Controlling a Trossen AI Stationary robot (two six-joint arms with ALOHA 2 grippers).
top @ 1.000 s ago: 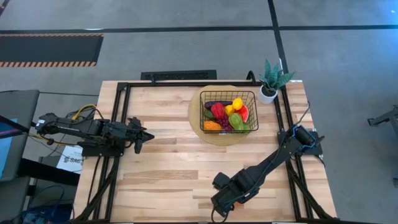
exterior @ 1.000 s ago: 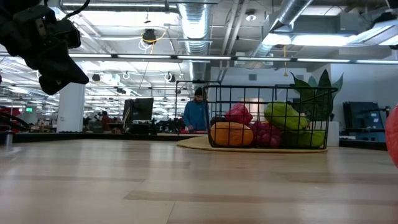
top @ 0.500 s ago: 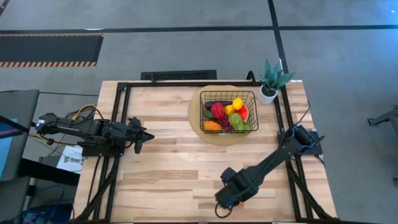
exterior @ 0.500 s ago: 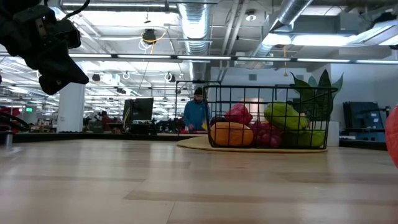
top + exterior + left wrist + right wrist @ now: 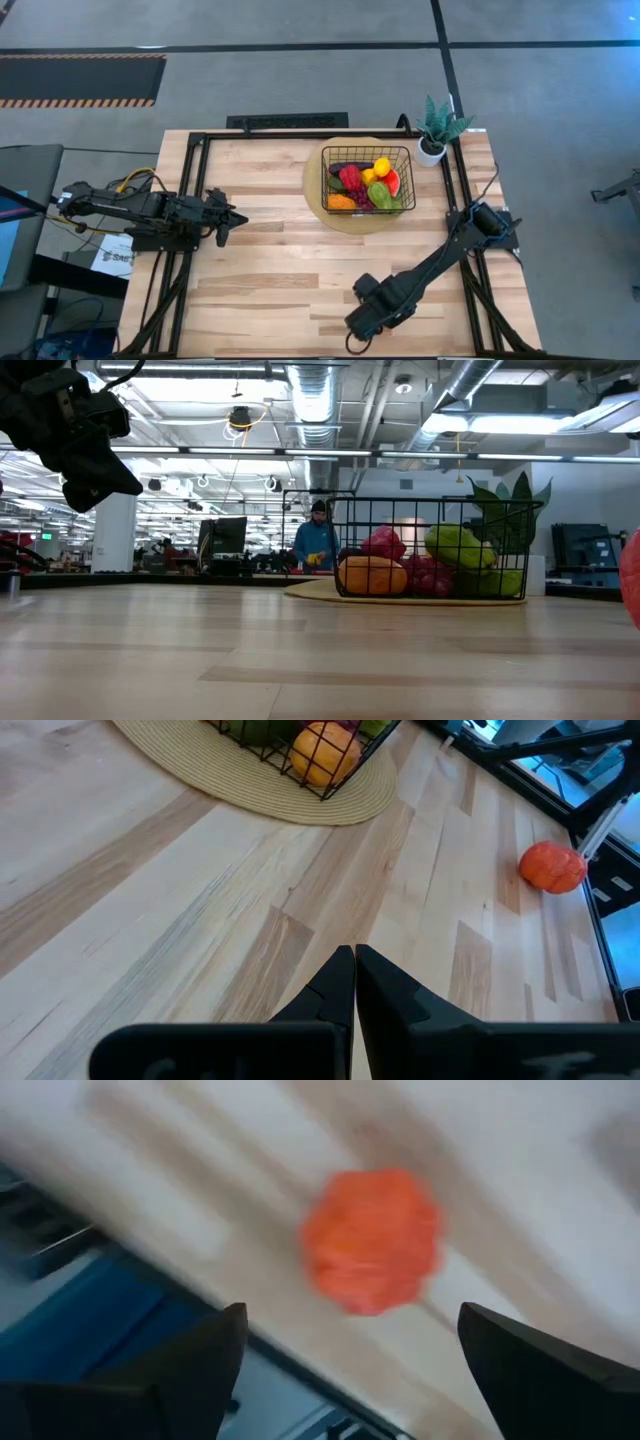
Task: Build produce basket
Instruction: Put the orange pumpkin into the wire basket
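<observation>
While the right pincer [image 5: 350, 1370] hangs spread wide above the orange [image 5: 372, 1240], the left pincer [image 5: 232, 221] waits pressed together.

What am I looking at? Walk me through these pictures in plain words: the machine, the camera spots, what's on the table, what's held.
Two dark robot arms work at a light wooden table. One camera looks down from above, one sits at table height, and one rides on each wrist. A black wire-grid basket filled with toy fruit and vegetables stands on a round tan woven mat, beside a small potted green plant. The left gripper waits shut at the table's left side. The right gripper is open over a round orange toy fruit near the front edge. Neither holds anything.
</observation>
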